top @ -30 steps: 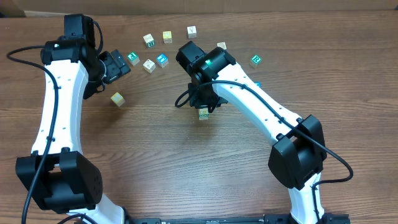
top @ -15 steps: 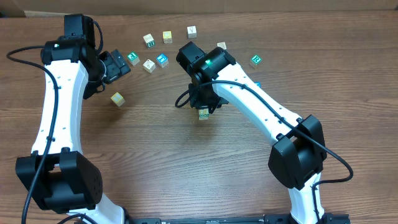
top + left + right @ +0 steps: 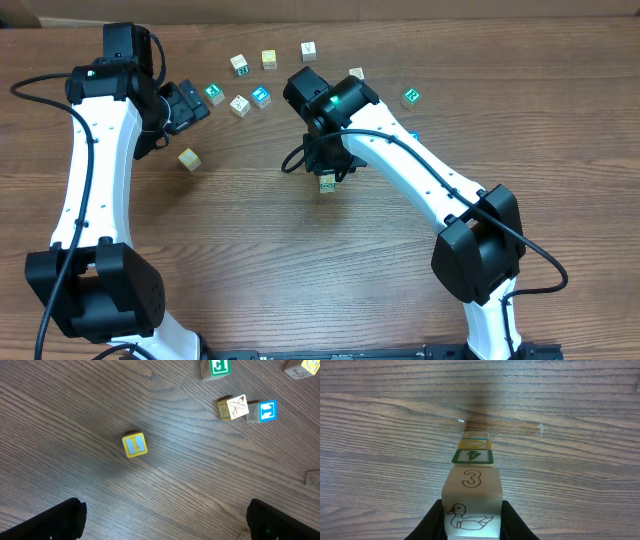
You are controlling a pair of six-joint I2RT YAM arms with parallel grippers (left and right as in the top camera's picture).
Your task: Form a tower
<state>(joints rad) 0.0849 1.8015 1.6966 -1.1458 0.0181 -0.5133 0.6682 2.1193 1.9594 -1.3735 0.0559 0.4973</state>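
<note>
Slim wooden-cube tower (image 3: 472, 460) on grained tabletop (image 3: 570, 435)

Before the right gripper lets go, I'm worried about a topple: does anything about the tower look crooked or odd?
Nothing stands out. In the right wrist view the tower runs straight, its cubes lined up under the top cube, which the right gripper holds squarely. The loose cubes elsewhere look undamaged.
</note>
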